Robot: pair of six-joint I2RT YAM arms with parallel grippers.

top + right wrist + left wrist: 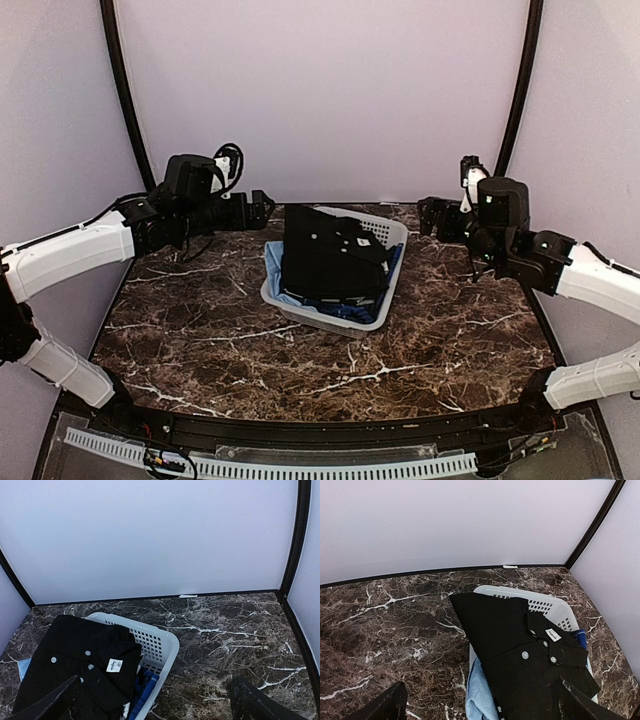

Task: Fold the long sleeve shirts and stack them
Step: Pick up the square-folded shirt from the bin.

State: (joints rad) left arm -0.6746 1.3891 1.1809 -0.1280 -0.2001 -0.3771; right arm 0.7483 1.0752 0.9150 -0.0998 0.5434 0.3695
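Marble-patterned bench (200,330) carries a white basket (396,232) at centre; the black long sleeve shirt (325,260) lies on top of its contents. Left jaws and right jaws stand spread and empty, flanking the basket; left jaws sit nearer the shirt.

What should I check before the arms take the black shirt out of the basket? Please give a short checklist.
1. The black shirt lies topmost in the basket: ok.
2. The left gripper is open, holding nothing: ok.
3. The right gripper is open, holding nothing: ok.
4. Both grippers are apart from the basket: ok.
5. The table in front of the basket is bare for folding: ok.
6. The shirt is free of the light blue cloth beneath: cannot tell.
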